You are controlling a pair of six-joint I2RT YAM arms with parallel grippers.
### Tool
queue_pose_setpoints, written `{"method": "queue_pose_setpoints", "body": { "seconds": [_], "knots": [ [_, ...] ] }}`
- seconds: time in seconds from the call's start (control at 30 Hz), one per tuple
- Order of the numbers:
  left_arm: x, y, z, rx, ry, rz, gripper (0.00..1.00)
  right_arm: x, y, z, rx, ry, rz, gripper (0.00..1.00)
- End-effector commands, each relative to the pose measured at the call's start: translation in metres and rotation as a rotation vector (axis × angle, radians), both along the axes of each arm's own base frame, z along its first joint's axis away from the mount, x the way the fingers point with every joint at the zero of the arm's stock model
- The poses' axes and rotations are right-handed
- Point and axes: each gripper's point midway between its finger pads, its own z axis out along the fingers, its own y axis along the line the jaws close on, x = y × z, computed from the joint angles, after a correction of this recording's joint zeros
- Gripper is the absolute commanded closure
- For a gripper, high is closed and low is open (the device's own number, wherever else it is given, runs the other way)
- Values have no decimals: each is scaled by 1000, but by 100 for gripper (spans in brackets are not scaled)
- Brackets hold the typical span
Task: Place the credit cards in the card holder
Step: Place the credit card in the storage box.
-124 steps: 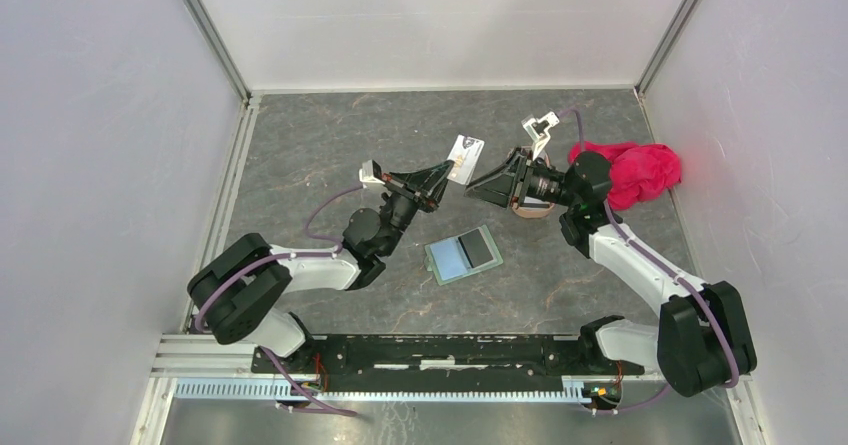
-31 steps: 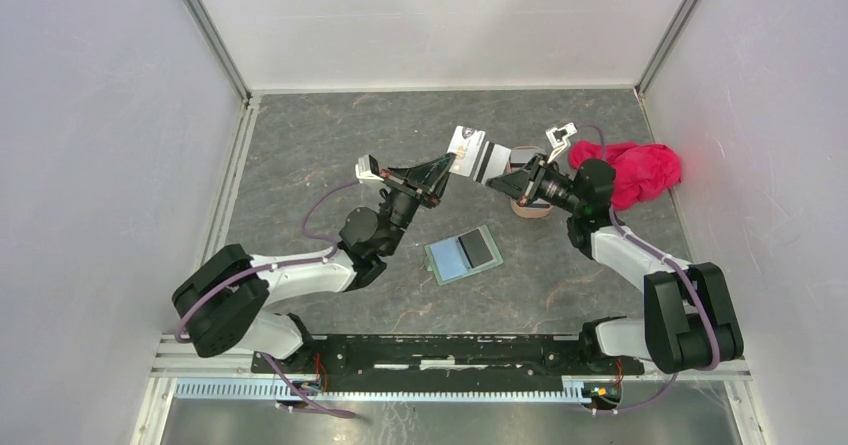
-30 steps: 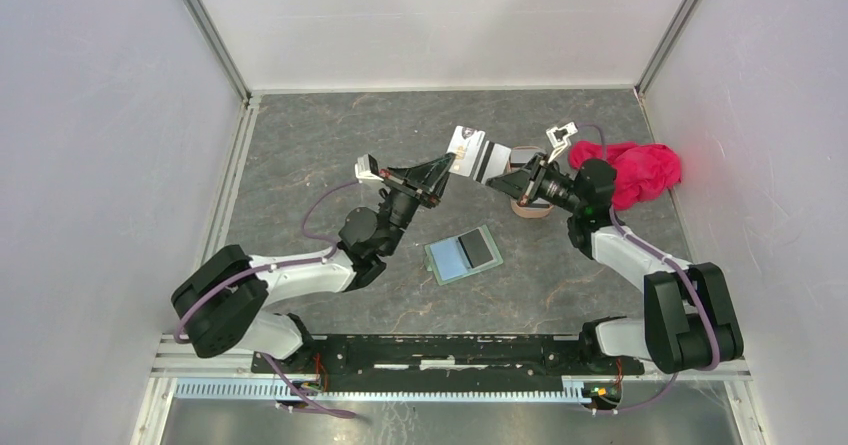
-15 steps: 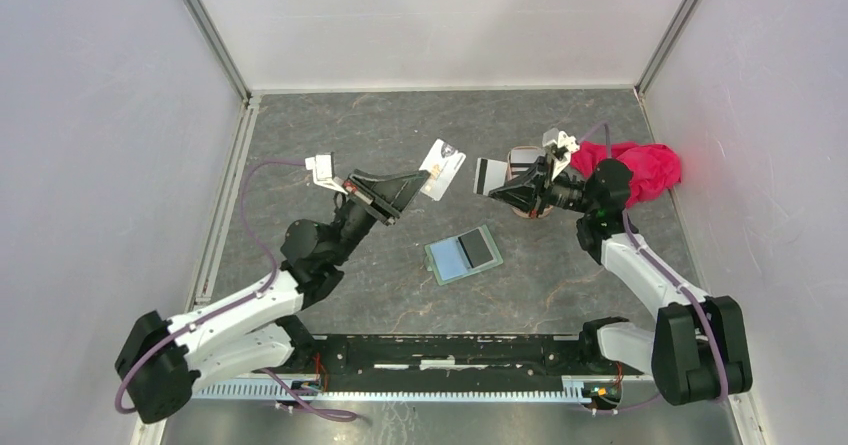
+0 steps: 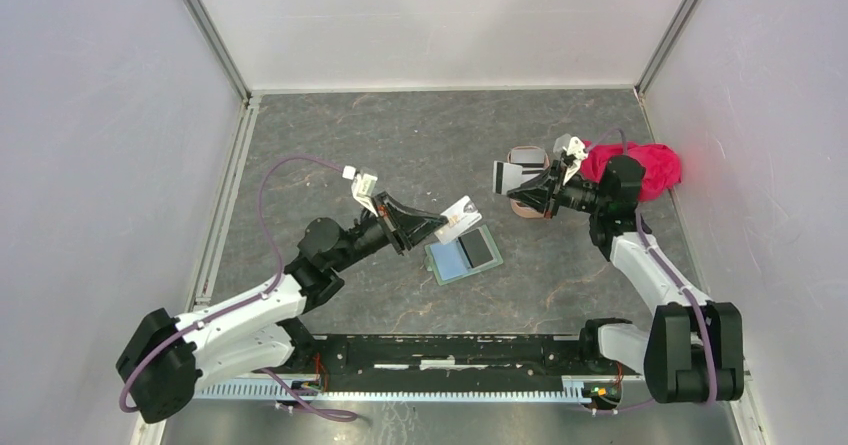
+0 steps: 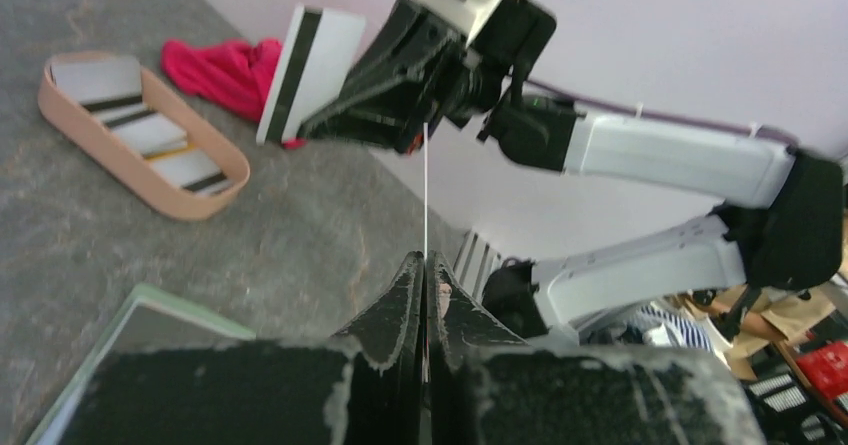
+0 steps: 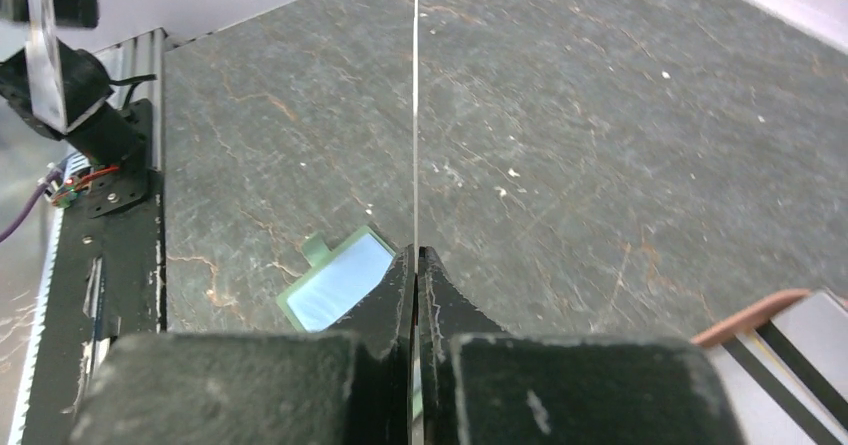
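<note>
The card holder (image 5: 463,254) lies open in the middle of the table, a dark card (image 5: 480,249) in its right pocket. My left gripper (image 5: 441,227) is shut on a whitish credit card (image 5: 461,213), held high above the holder. That card shows edge-on in the left wrist view (image 6: 425,185), between shut fingertips. Over the tray, my right gripper (image 5: 528,187) is shut on a striped credit card (image 5: 507,176), which appears edge-on (image 7: 415,115) in the right wrist view. The holder's pale blue pocket (image 7: 335,280) shows below it.
A pinkish-brown tray (image 5: 532,215) stands right of centre under the right gripper, with several striped cards (image 6: 150,130) in it. A red cloth (image 5: 640,170) is bunched at the far right, behind the right arm. Enclosure walls close in the left, right and far sides.
My left arm has swung toward the near side, bringing its whitish card from mid-table to above the holder. The right gripper has drawn back to the right with its striped card.
</note>
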Motion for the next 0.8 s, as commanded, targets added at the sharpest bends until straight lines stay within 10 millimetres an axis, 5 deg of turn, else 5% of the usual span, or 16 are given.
{"method": "queue_pose_setpoints", "body": {
  "seconds": [0.0, 0.33, 0.77],
  "knots": [
    [-10, 0, -15, 6, -49, -48, 94, 17, -14, 1, -31, -24, -48, 100],
    [-17, 5, -36, -80, 17, -87, 94, 42, -41, -30, -151, 15, -118, 100],
    [-20, -2, -49, 22, 5, -140, 98, 63, -69, -56, -392, 31, -159, 99]
  ]
}}
